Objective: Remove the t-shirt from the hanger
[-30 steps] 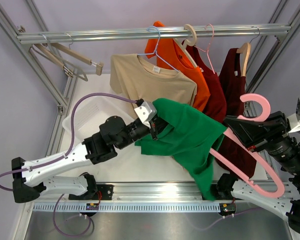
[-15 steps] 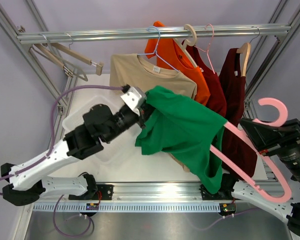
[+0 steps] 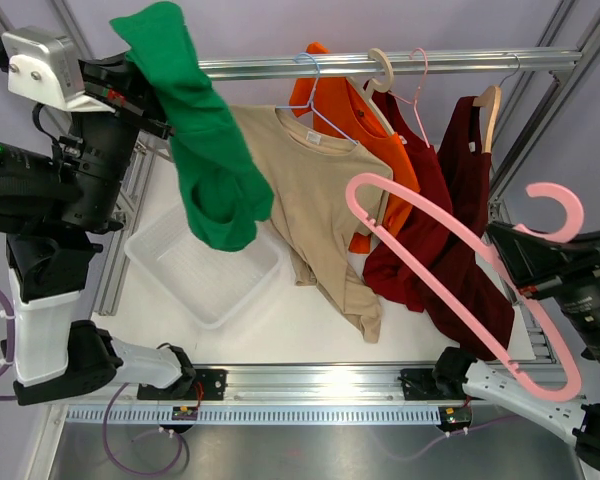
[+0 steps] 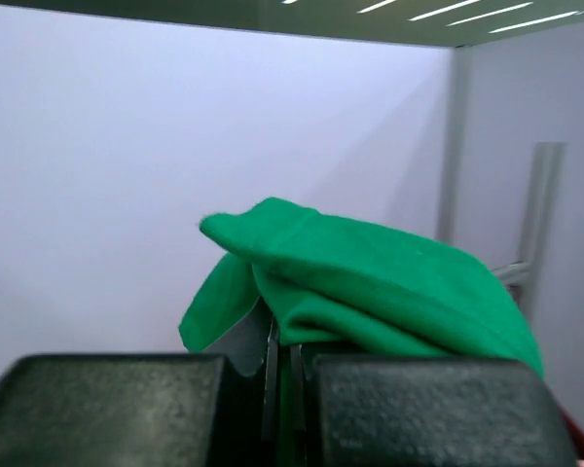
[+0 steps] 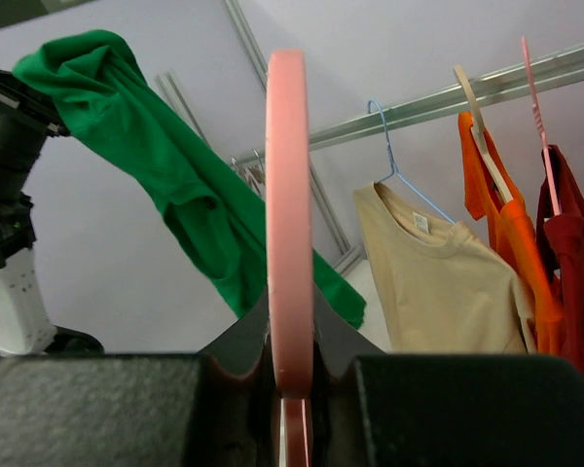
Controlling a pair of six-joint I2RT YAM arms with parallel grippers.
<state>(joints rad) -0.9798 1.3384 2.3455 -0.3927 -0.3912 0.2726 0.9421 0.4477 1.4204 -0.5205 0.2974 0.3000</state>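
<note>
Green t-shirt [image 3: 215, 170] hangs clamped in the left jaws; right jaws pinch the bare pink hanger [image 5: 289, 195].

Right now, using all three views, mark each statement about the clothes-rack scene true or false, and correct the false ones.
1. The left gripper is shut on the green t-shirt. True.
2. The right gripper holds the pink hanger. True.
3. The green t-shirt is draped over the pink hanger. False: the hanger is bare and the shirt hangs apart from it.
4. The green t-shirt lies in the white tray. False: it hangs in the air from the left gripper, not in the tray.
5. A beige t-shirt hangs from the rail. True.
</note>
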